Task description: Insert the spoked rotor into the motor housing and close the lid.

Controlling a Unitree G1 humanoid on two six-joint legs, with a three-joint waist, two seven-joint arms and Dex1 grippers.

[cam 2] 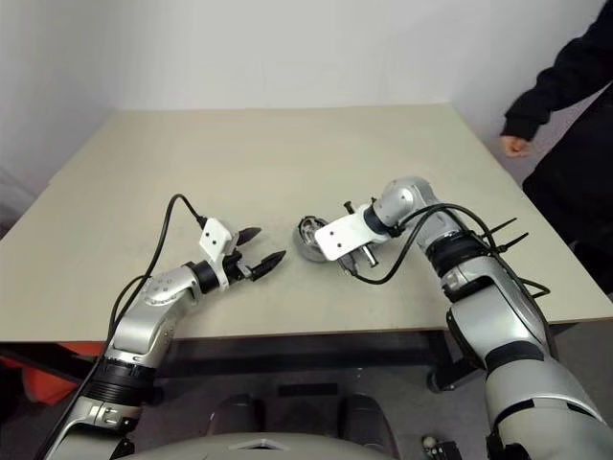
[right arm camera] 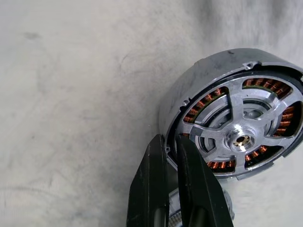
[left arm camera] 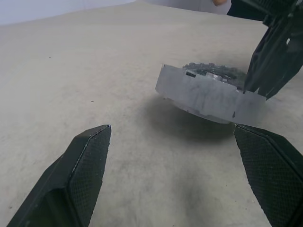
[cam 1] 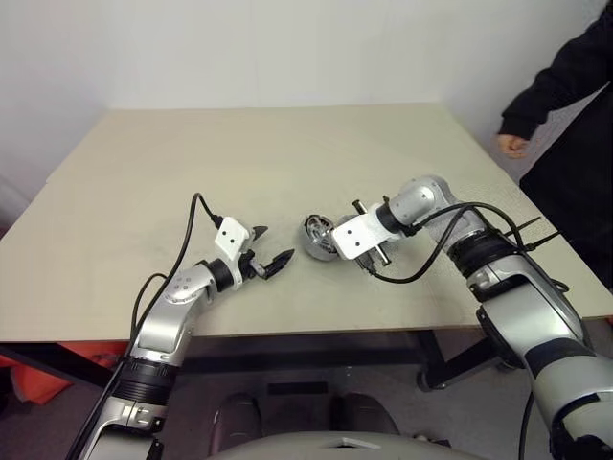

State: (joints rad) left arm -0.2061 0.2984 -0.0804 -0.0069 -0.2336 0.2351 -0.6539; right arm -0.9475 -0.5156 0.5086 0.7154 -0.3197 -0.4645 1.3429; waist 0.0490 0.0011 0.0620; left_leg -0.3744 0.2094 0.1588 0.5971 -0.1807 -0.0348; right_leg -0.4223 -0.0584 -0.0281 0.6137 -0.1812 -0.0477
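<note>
The motor housing (right arm camera: 199,80) is a round grey cup with copper windings (right arm camera: 208,97) showing inside. A silver spoked piece with a hub (right arm camera: 241,139), the spoked rotor as far as I can tell, sits in it. In the head views the housing (cam 1: 316,235) is near the table's middle front. My right gripper (right arm camera: 170,139) is shut on its rim. The housing (left arm camera: 203,94) hangs tilted, with a shadow on the table under it. My left gripper (cam 1: 275,244) stands open just left of it, pointing at it, touching nothing. I cannot pick out the lid.
The beige table (cam 1: 268,153) stretches bare behind and to the left of the arms. A person in a dark sleeve (cam 1: 565,81) stands at the right edge, one hand (cam 1: 514,144) near the table's far right corner.
</note>
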